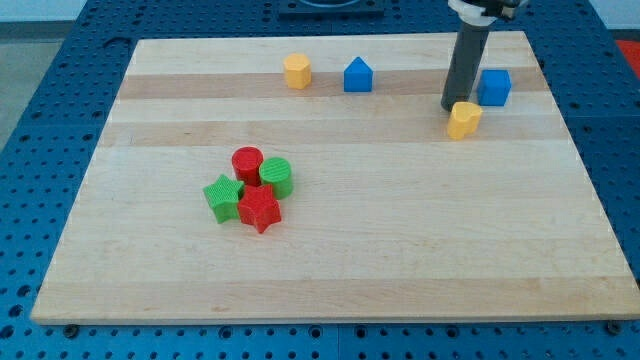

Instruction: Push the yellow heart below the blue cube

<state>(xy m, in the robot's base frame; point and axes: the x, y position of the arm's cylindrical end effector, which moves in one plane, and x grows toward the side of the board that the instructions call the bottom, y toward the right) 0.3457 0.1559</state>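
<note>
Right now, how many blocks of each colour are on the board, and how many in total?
Yellow: 2, the yellow heart at my tip and the yellow hexagon
Blue: 2, the blue cube and the blue triangle
Red: 2, the red cylinder and the red star
Green: 2, the green cylinder and the green star
Total: 8 blocks

My rod (465, 68): straight, dark grey, smooth, round. A white collar with black parts caps it. My tip (452, 108) blunt.
</note>
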